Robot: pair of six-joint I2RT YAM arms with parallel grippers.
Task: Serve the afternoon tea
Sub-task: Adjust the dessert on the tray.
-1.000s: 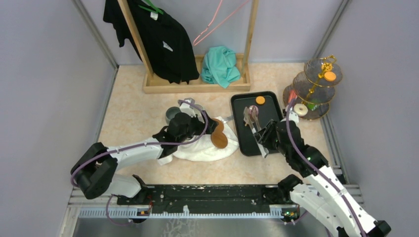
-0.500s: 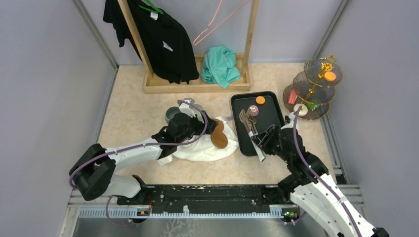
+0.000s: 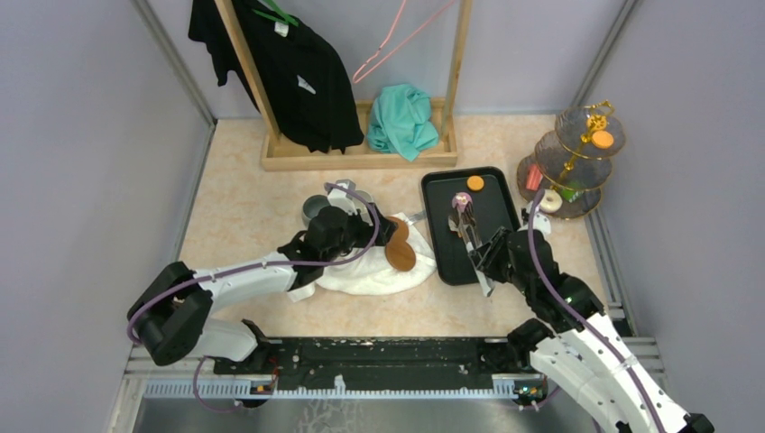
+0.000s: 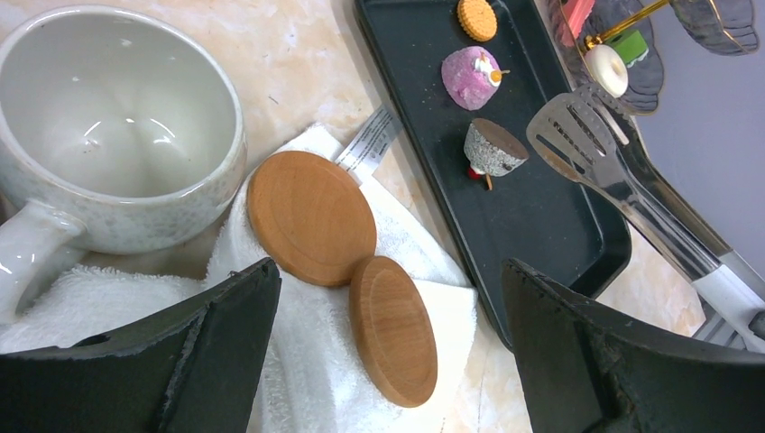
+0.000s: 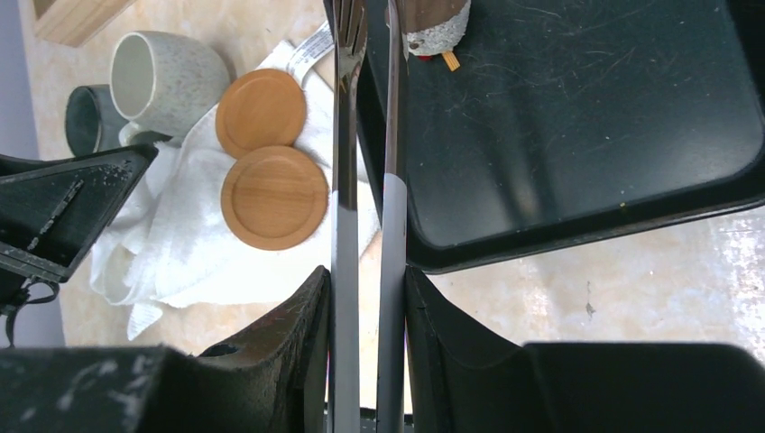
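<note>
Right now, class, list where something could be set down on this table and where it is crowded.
Free: tabletop between rack base and mugs; the strip between towel and mounting rail; black tray right of the tongs. Crowded: towel with coasters, tiered stand.

Marble-pattern table (image 3: 244,216) — black tray (image 3: 496,203), white towel (image 3: 370,271), speckled mug (image 4: 117,135), dark grey mug (image 3: 315,209), three-tier stand (image 3: 568,158), wooden rack base (image 3: 298,161).

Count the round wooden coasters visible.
2, both on the white towel: one round wooden coaster beside the speckled white mug, the second coaster farther from the mug. None looks hidden.
</note>
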